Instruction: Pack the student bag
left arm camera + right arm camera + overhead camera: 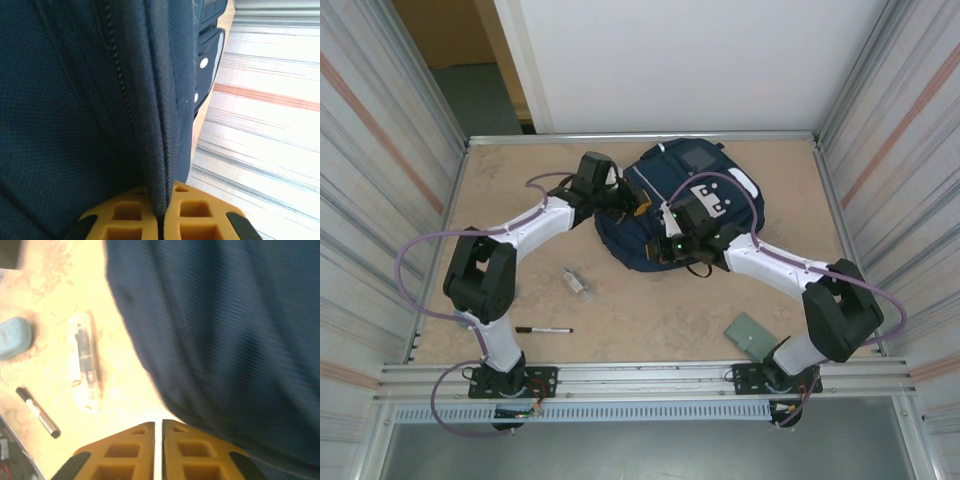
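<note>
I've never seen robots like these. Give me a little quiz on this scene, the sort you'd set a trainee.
1. True or false: the left gripper pinches a fold of the backpack.
2. Which lies nearest the left arm's base? A pen; B green card; C backpack.
3. What colour is the backpack?
Key: 1 true; 2 A; 3 navy blue.

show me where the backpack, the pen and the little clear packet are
backpack (632, 248), top view, on the navy fabric near its near edge
pen (544, 330), top view, on the middle of the barrel
clear packet (574, 281), top view, on its middle
</note>
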Robot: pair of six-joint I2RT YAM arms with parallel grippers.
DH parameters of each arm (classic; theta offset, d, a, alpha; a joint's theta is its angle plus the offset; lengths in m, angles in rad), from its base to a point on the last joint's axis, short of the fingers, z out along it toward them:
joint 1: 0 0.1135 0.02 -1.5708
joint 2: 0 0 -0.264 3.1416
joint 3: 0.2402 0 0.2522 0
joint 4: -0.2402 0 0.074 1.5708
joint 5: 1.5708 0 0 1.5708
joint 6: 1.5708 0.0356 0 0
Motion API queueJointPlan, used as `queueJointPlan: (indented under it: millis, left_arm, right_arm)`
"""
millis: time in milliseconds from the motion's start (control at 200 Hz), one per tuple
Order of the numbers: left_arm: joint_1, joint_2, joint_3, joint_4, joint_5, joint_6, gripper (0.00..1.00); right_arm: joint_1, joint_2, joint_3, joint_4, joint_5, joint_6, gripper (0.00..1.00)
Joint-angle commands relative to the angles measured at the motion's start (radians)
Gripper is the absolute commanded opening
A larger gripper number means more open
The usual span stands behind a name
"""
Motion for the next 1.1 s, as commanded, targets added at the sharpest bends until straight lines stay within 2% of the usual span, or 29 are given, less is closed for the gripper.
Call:
queueJointPlan:
  millis: [0,75,135,291,331,421,541,641,737,827,972,1097]
  left_arm:
    - [-0.016,-0.007,-0.036,0.093,0.053,-0.018,0.00]
    - [-0.017,-0.005,-0.049,0.087,0.064,0.000,0.00]
    - [-0.016,-0.005,-0.070,0.096,0.069,0.002,0.00]
    - [-0.004,-0.009,-0.084,0.066,0.086,0.060,0.01]
    - [-0.002,-0.015,-0.082,0.049,0.087,0.079,0.05]
    - [0.000,-0.038,-0.073,0.001,0.092,0.132,0.21]
    - [-0.007,-0.093,-0.040,-0.143,0.061,0.255,0.31]
    - [-0.034,-0.156,-0.053,-0.237,0.000,0.323,0.34]
    - [-0.077,-0.200,-0.075,-0.309,-0.047,0.372,0.35]
    - [-0.137,-0.224,-0.084,-0.374,-0.135,0.400,0.35]
    - [-0.261,-0.207,-0.068,-0.422,-0.264,0.401,0.36]
    - [-0.345,-0.166,0.000,-0.526,-0.507,0.378,0.40]
  right_arm:
    - [-0.017,-0.068,0.054,-0.119,-0.027,-0.208,0.18]
    - [-0.064,-0.078,0.085,-0.252,-0.082,-0.330,0.25]
    - [-0.099,-0.103,0.101,-0.323,-0.081,-0.369,0.28]
    - [-0.191,-0.221,0.050,-0.320,-0.046,-0.370,0.33]
    - [-0.205,-0.237,0.038,-0.313,-0.043,-0.365,0.35]
    - [-0.206,-0.247,0.033,-0.339,-0.010,-0.366,0.37]
    - [-0.199,-0.271,0.002,-0.331,0.069,-0.379,0.40]
    - [-0.182,-0.368,-0.038,-0.271,0.040,-0.459,0.43]
    - [-0.151,-0.492,-0.086,-0.189,0.103,-0.598,0.46]
    - [-0.146,-0.596,-0.134,-0.113,0.149,-0.725,0.56]
    - [-0.166,-0.660,-0.130,-0.095,0.271,-0.736,0.61]
    - [-0.212,-0.676,-0.128,-0.108,0.264,-0.686,0.61]
